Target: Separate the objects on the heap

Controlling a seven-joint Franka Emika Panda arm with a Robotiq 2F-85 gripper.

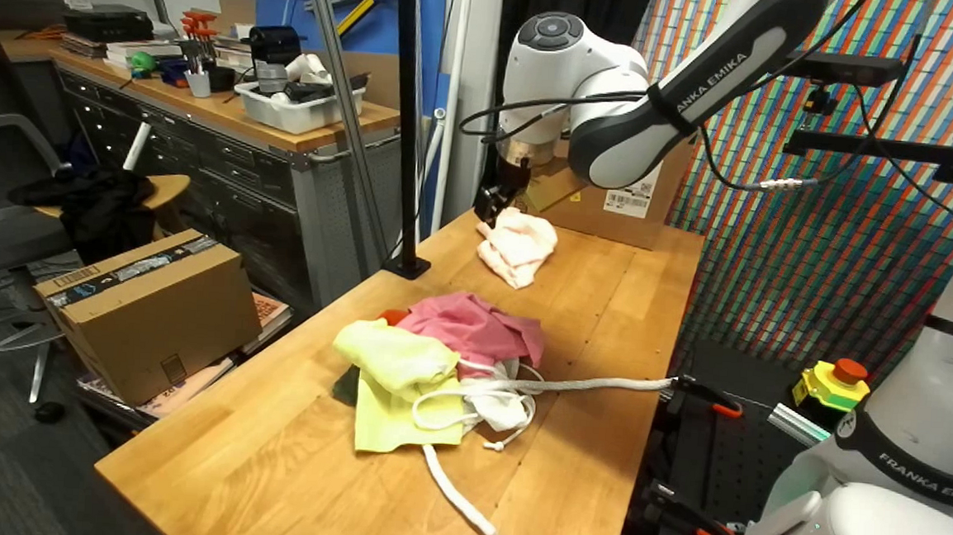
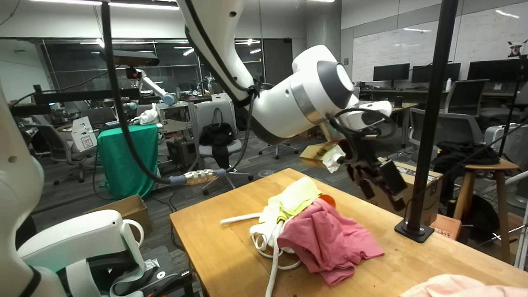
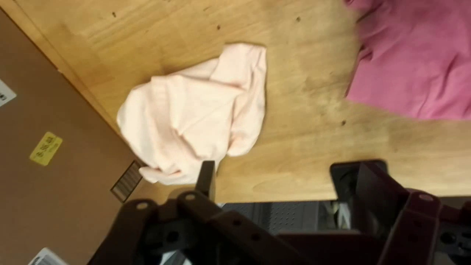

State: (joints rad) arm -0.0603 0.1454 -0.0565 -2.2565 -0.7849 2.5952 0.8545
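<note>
The heap lies on the wooden table. It holds a yellow cloth [image 1: 400,370] [image 2: 300,194], a rose-pink cloth [image 1: 477,325] [image 2: 330,239] [image 3: 415,66], and white cord [image 1: 456,495] [image 2: 273,264]. An orange-red piece [image 2: 328,200] and a dark green piece [image 1: 346,386] peek out, mostly covered. A pale pink cloth [image 1: 519,245] [image 3: 195,114] lies crumpled apart from the heap; only its edge [image 2: 458,288] shows in an exterior view. My gripper [image 1: 497,204] [image 2: 383,196] [image 3: 287,173] is open and empty, above the table edge beside the pale pink cloth. In the wrist view one finger overlaps that cloth.
A black pole [image 1: 406,131] [image 2: 431,107] stands on the table edge near the gripper. A cardboard box [image 1: 587,216] [image 3: 55,176] stands at the table end beyond the pale pink cloth. The cord runs to a clamp [image 1: 709,393] at the table's robot side.
</note>
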